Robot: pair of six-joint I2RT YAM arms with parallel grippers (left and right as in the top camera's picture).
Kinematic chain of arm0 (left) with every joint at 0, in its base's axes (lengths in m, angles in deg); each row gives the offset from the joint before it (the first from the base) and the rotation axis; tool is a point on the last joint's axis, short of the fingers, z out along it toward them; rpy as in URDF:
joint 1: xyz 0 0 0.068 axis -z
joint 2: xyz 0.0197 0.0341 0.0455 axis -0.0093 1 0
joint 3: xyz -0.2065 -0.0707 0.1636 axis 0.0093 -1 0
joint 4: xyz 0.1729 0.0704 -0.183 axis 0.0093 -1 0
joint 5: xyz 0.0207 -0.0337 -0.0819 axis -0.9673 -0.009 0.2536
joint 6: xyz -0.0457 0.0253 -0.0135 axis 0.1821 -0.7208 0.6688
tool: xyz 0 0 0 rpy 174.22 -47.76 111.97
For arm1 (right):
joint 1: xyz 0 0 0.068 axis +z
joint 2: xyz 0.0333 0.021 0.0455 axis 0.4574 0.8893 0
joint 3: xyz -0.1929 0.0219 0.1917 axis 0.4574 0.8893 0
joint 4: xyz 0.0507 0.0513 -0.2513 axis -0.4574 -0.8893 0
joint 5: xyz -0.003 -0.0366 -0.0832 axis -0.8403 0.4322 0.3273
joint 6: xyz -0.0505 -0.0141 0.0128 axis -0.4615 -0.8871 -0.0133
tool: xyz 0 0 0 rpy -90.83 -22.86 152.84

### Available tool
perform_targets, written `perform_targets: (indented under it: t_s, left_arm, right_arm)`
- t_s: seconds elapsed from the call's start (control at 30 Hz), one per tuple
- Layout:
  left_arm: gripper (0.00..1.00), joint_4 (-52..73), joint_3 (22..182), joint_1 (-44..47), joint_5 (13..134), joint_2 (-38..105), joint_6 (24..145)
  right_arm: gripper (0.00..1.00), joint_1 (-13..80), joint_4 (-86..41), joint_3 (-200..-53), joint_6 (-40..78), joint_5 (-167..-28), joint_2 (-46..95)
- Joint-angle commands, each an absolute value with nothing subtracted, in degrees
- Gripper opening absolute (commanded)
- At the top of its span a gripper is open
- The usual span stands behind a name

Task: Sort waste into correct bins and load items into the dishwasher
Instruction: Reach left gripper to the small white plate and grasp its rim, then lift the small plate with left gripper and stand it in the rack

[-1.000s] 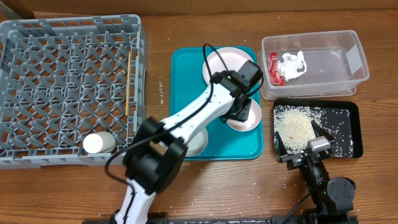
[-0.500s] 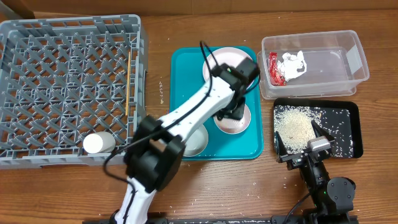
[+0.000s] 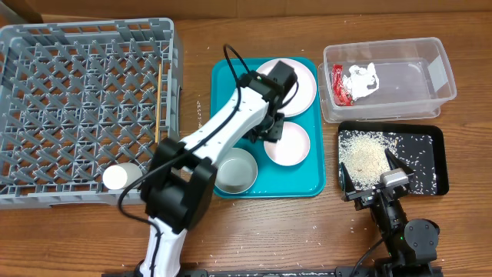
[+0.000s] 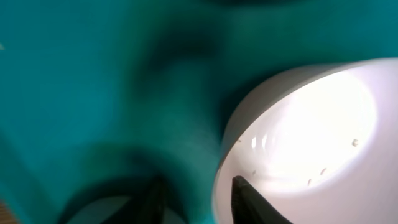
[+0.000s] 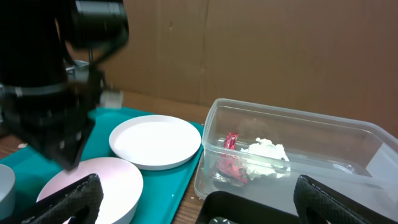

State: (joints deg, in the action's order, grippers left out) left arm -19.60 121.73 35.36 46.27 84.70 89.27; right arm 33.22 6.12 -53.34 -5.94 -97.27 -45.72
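At the near table [image 3: 292, 231] edge, the right gripper [image 3: 369, 169] holds its fingers [image 5: 81, 199] spread at the black tray [image 3: 430, 131] of rice [image 3: 361, 154]. Farther back, on the teal tray [image 3: 231, 85], left gripper [image 3: 270, 129] fingers [image 4: 245, 196] straddle a small dish's [image 3: 294, 148] rim; whether pinching, I cannot tell.

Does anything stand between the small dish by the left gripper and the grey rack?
Only the lattice wall of the rack, which rises beside the teal tray; the dish must clear it. Just inside are a chopstick and a cup. The bowl sits off that line.
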Motion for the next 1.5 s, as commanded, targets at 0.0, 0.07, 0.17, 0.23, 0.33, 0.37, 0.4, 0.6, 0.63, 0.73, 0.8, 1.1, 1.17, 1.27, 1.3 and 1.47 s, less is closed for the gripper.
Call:
perform_targets:
  t_s: [0.0,0.07,0.17,0.23,0.33,0.37,0.4,0.6,0.63,0.73,0.8,1.1,1.17,1.27,1.3,1.47]
  left_arm:
    - [0.17,-19.25,120.77,35.62,51.80,86.10,84.68]
    - [0.04,-20.23,121.97,34.86,51.54,85.40,84.70]
    - [0.04,-24.06,126.27,32.52,48.43,83.43,87.04]
    - [0.04,-28.15,130.73,30.53,43.49,81.59,88.68]
    - [0.04,-34.03,137.16,27.47,33.26,78.38,89.56]
    - [0.04,-35.80,139.17,26.40,28.80,77.18,89.82]
    - [0.04,-37.39,140.81,25.39,23.91,76.00,90.25]
    - [0.04,-45.85,142.14,22.18,-6.56,72.24,99.35]
    - [0.04,-48.10,142.03,21.72,-10.54,72.44,102.23]
    - [0.04,-51.45,140.92,19.51,-16.68,73.66,107.59]
    - [0.04,-50.68,139.52,17.79,-18.14,74.91,107.72]
    - [0.04,-48.08,134.75,11.75,-24.83,82.60,107.67]
    - [0.04,-46.59,134.73,10.92,-23.83,84.22,107.22]
    - [0.04,-46.18,134.73,10.51,-22.84,86.34,107.00]
    - [0.04,-46.24,134.73,10.51,-22.67,86.97,107.00]
    - [0.04,-47.32,134.73,10.77,-21.62,89.59,105.77]
  right_arm:
    - [1.00,33.15,6.30,-52.73,-6.16,-96.72,-46.39]
    - [1.00,33.15,6.30,-52.73,-6.16,-96.72,-46.39]
    - [0.99,33.15,6.30,-52.73,-6.16,-96.72,-46.39]
    - [1.00,33.15,6.30,-52.73,-6.16,-96.72,-46.39]
    - [1.00,33.15,6.30,-52.73,-6.16,-96.72,-46.39]
    - [1.00,33.15,6.30,-52.73,-6.16,-96.72,-46.39]
    - [1.00,33.15,6.30,-52.73,-6.16,-96.72,-46.39]
    - [1.00,33.15,6.30,-52.73,-6.16,-96.72,-46.39]
    - [0.99,33.15,6.30,-52.73,-6.16,-96.72,-46.39]
    - [1.00,33.15,6.30,-52.73,-6.16,-96.72,-46.39]
    - [0.99,33.15,6.30,-52.73,-6.16,-96.72,-46.39]
    - [1.00,33.15,6.30,-52.73,-6.16,-96.72,-46.39]
    - [1.00,33.15,6.30,-52.73,-6.16,-96.70,-46.39]
    - [1.00,33.15,6.30,-52.73,-6.14,-96.72,-46.39]
    - [1.00,33.15,6.30,-52.73,-6.16,-96.72,-46.39]
    - [1.00,33.15,6.30,-52.73,-6.16,-96.72,-46.39]
